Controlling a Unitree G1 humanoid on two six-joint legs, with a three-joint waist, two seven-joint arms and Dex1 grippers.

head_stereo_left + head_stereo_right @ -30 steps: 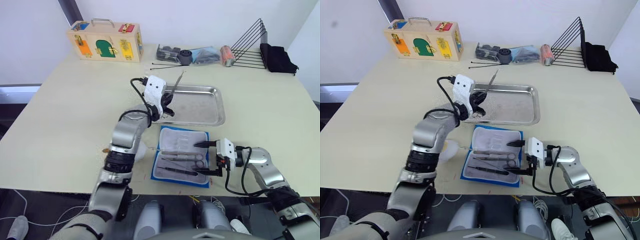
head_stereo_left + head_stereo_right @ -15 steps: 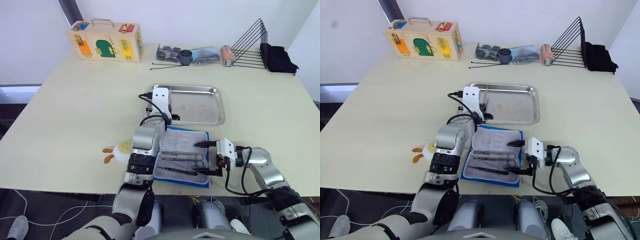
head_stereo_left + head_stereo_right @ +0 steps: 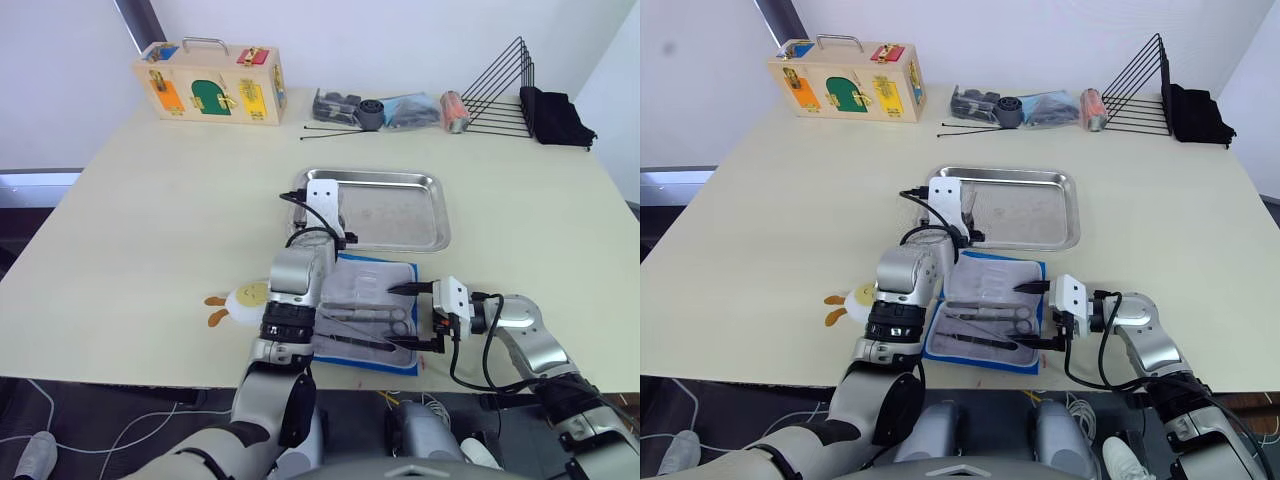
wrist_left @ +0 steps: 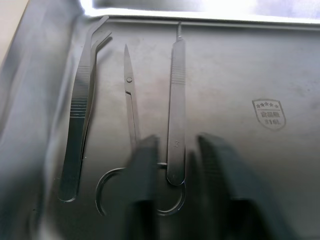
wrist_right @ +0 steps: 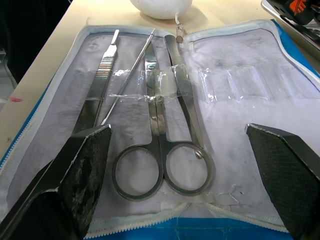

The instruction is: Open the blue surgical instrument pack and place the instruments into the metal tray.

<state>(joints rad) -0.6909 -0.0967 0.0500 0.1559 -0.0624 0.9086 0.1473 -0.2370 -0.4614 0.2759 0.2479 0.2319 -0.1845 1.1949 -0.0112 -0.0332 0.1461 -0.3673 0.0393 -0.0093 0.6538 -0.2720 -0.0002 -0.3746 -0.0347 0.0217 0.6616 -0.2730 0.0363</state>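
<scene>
From the head, we see the open pack [image 3: 365, 313] on the tabletop [image 3: 150, 220], just before the tray [image 3: 400, 212].

At the left wrist, our left end effector [image 4: 172, 187] is open over three instruments [image 4: 176, 105] in the tray.

At the right wrist, our right end effector [image 5: 182, 175] is wide open over the pack.

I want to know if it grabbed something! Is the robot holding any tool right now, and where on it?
No, nothing is held. The left end effector hangs open over the scalpel in the tray. The right end effector is open over the pack.
</scene>
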